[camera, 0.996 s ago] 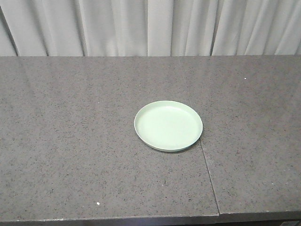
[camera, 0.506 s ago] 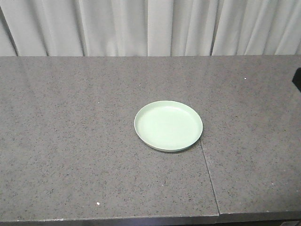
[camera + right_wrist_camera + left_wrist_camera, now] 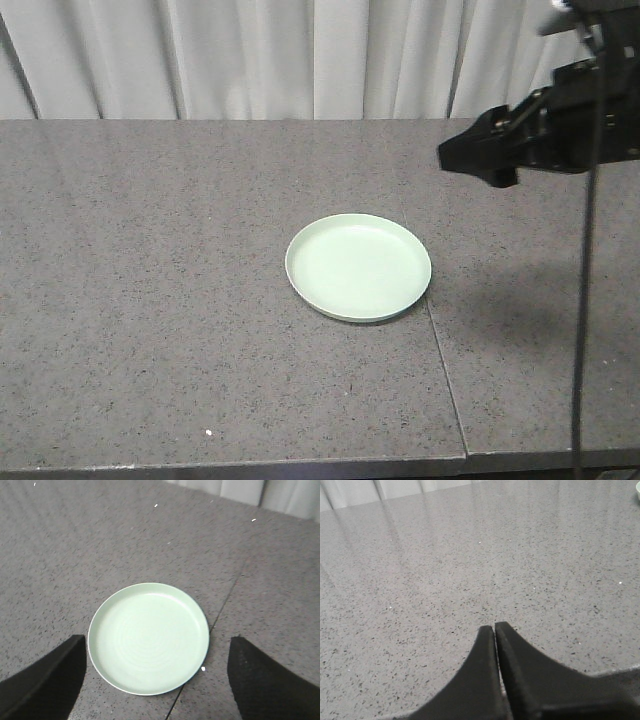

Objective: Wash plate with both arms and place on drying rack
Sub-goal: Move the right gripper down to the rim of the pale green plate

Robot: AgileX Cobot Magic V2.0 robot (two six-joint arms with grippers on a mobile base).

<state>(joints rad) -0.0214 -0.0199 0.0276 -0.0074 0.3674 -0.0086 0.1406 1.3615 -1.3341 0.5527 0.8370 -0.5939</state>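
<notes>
On counter [image 3: 150,300], plate [image 3: 358,267] (at seam [image 3: 447,385])

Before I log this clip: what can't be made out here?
Drying rack: in no view.
Left gripper: outside the front view; the left wrist view shows only its tips.
Plate: in the left wrist view, only a sliver, cut by the right edge.

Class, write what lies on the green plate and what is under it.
Nothing lies on the plate; its face is bare. It rests on the speckled grey counter, its edge crossing a seam. The patch beneath is hidden.
</notes>
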